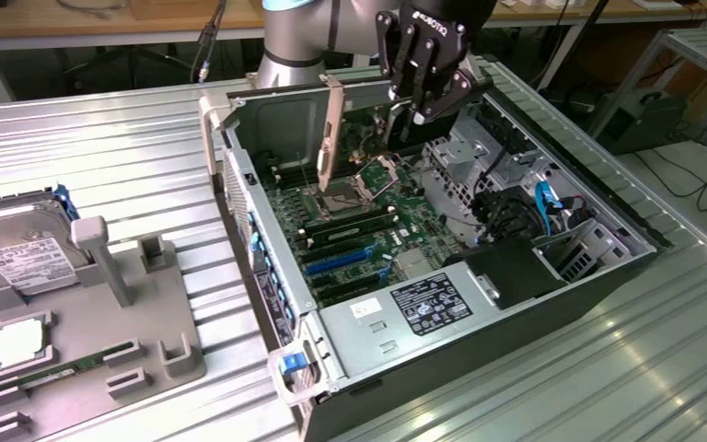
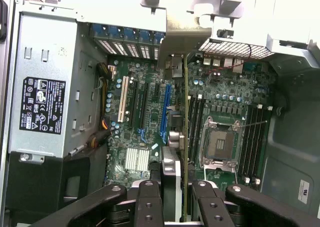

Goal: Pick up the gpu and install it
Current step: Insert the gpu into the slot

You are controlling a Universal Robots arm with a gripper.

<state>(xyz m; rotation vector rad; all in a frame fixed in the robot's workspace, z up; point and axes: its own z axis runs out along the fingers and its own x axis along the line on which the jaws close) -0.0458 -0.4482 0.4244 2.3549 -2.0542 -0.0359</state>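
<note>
Ribbed metal table [image 1: 108,147] — gripper [image 1: 418,112], partly closed, pinches upright gpu [image 1: 329,129] over computer case [image 1: 624,221].

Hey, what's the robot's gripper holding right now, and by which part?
The gripper grips the gpu edge-on by its upper edge, at the end away from its silver bracket.

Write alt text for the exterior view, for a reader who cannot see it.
A robot arm's hand holds the gpu upright above the motherboard inside an open computer case. On the exterior view's left, a hard drive rests on a grey holder on the metal table.
</note>
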